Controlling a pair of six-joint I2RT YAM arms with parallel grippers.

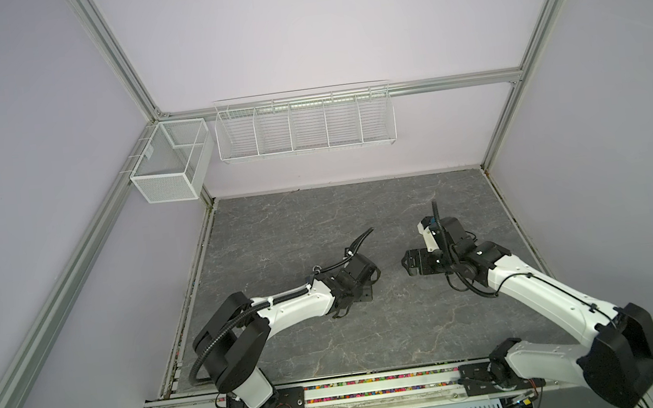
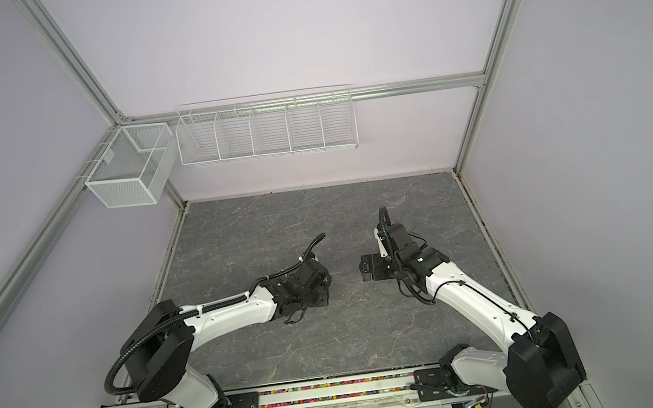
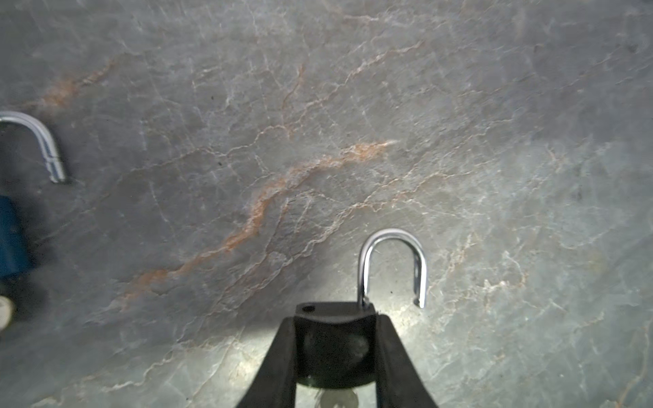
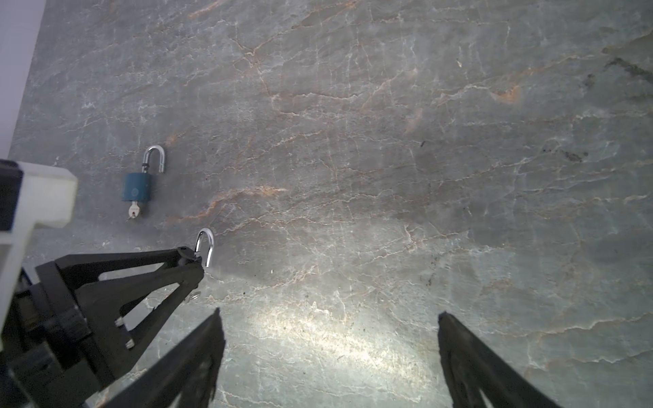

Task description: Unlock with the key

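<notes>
Black padlock (image 3: 334,341) is pinched in the part-closed left gripper (image 3: 335,319), shackle (image 3: 392,240) popped open, key (image 3: 335,398) stuck in its base. Right gripper (image 4: 329,314), seen at 3 o'clock from the left one in both top views, is spread wide, nothing gripped.

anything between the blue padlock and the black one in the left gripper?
Nothing. Only bare table lies between the blue padlock and the black padlock; both wrist views show it.
</notes>
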